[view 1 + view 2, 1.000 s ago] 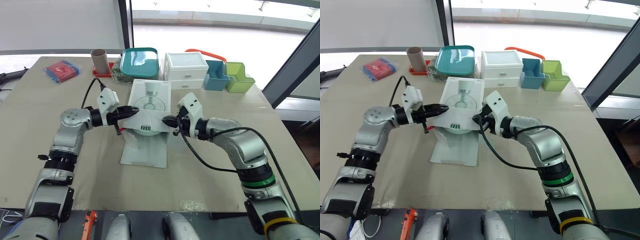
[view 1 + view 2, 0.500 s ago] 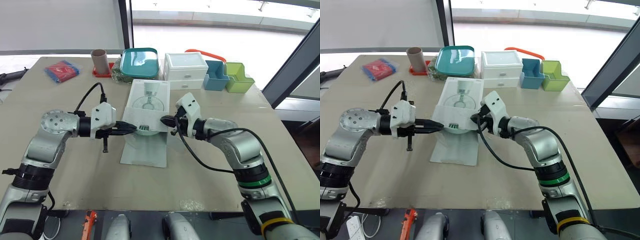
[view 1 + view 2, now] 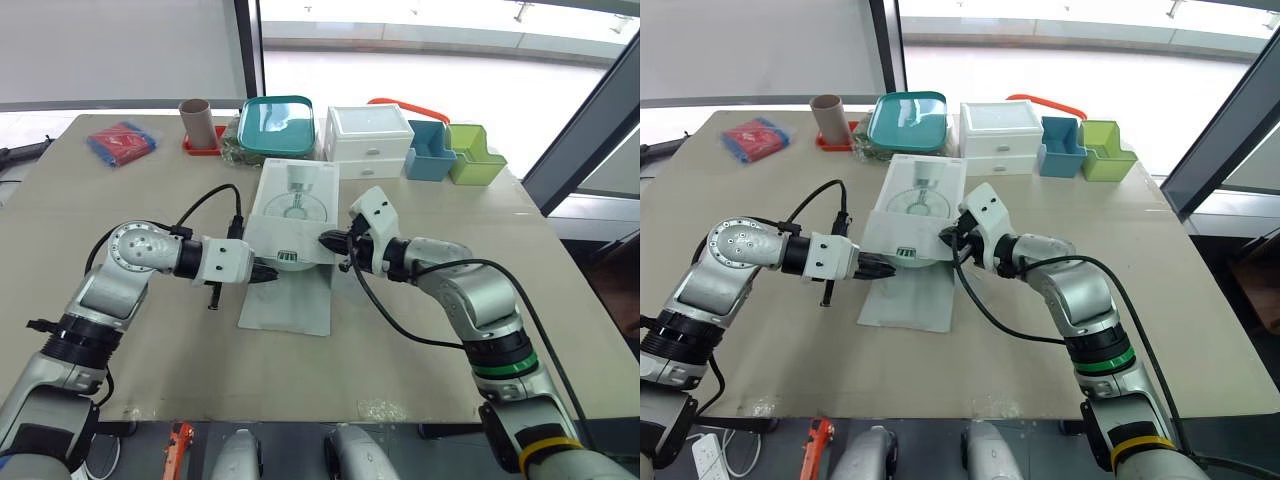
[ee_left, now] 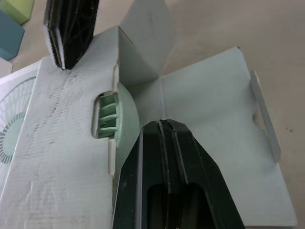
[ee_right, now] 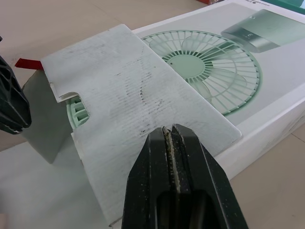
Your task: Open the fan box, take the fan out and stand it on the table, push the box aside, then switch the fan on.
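Table bears fan box between left tool and right tool.

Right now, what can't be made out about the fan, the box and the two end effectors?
- Fan: a green ribbed strip shows through a cutout in the flap and part of the rim past its edge, left wrist view; the box hides the rest, switch included.
- Right end effector: shut over the flap; its own fingers hide whether it pinches it, right wrist view.
- Left end effector: its shut tip hides what it touches.
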Tool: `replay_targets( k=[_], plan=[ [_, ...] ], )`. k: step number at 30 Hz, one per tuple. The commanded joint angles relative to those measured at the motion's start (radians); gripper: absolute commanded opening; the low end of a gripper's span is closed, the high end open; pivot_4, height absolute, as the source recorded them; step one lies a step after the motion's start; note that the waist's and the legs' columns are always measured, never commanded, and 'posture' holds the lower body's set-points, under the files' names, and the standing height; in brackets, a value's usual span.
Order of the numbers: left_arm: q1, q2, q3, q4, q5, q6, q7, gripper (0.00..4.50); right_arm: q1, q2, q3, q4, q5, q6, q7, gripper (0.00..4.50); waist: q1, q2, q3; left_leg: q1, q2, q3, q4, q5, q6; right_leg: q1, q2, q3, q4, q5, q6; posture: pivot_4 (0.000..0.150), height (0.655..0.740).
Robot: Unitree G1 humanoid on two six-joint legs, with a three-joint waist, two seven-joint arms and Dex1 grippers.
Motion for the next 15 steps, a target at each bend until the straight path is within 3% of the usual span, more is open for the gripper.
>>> replay_targets(
  k=[1, 7, 15],
  plan=[
    [0.018, 0.103, 0.024, -0.029, 0.028, -0.031, -0.043, 0.00, 0.013, 0.000, 0.001, 0.014, -0.017, -0.002, -0.004, 0.03, 0.000, 0.000, 0.000, 0.000, 0.000, 0.000, 0.000, 0.000, 0.000, 0.000, 0.000, 0.000, 0.000, 0.000, 0.000, 0.150, 0.7400],
    [-0.005, 0.201, 0.036, -0.023, 0.057, -0.046, -0.060, 0.00, 0.009, 0.003, 0.009, 0.026, -0.024, -0.025, 0.010, 0.03, 0.001, 0.000, 0.000, 0.000, 0.000, 0.000, 0.000, 0.000, 0.000, 0.000, 0.000, 0.000, 0.000, 0.000, 0.000, 0.150, 0.7400],
    [-0.006, 0.237, 0.024, 0.092, 0.136, -0.111, -0.025, 0.00, 0.007, 0.002, 0.023, 0.036, -0.036, -0.058, 0.036, 0.03, 0.001, 0.000, 0.000, 0.000, 0.000, 0.000, -0.001, 0.000, 0.000, -0.001, 0.000, -0.001, 0.000, -0.001, 0.000, 0.150, 0.7400]
  ],
)
